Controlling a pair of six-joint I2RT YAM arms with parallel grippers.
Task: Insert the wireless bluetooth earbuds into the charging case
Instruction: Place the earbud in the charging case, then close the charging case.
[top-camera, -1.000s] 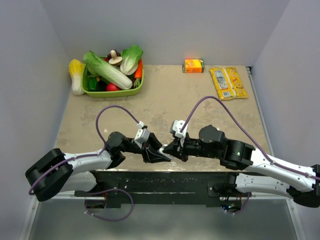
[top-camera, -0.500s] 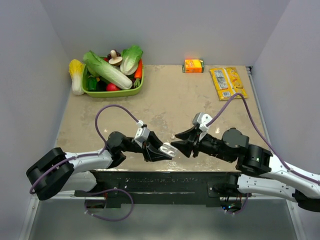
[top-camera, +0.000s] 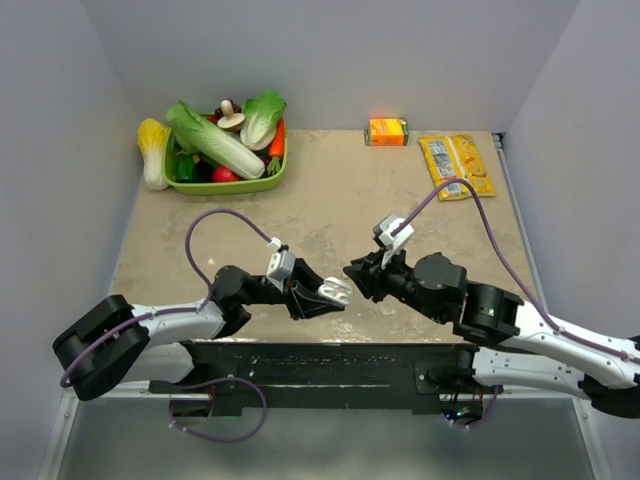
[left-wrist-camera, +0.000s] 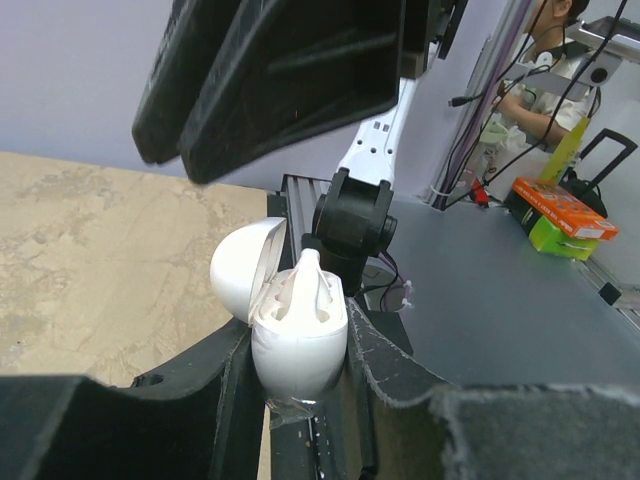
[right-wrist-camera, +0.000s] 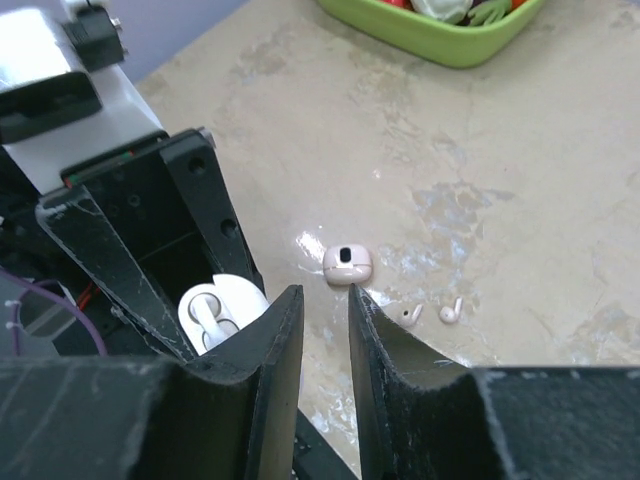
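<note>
- Left wrist view – the left gripper (left-wrist-camera: 298, 350) is clamped on the charging case (left-wrist-camera: 298, 340), one black finger against each side of its lower half, holding it upright above the table (left-wrist-camera: 90, 250).
- The case's lid is hinged open to the left, and one of the wireless bluetooth earbuds (left-wrist-camera: 308, 278) sits in it with its white stem poking up out of the body.
- Just above the case hang the dark undersides of the right gripper (left-wrist-camera: 270, 85), close but not touching it.
- Right wrist view – the right gripper's jaws stand only a narrow slit apart with nothing between them; the table shows through the gap.
- Below and left of those fingertips the open case shows between the left gripper's fingers, a white earbud lying in its cavity.
- Two more earbuds (right-wrist-camera: 411, 315) lie loose on the table just right of the right fingertips, side by side and slightly apart, stems pointing up-right.
- A small pale rounded piece (right-wrist-camera: 348, 265) with a dark spot lies near them, a little farther out; what it is cannot be told.
- Top external view: both grippers meet tip to tip near the front edge of the table, the case a white spot at the left gripper's tip.
- At the far side sit a green basket of vegetables (top-camera: 250, 184), an orange box (top-camera: 387, 131) and a yellow packet (top-camera: 457, 166), all well apart from the grippers.
</note>
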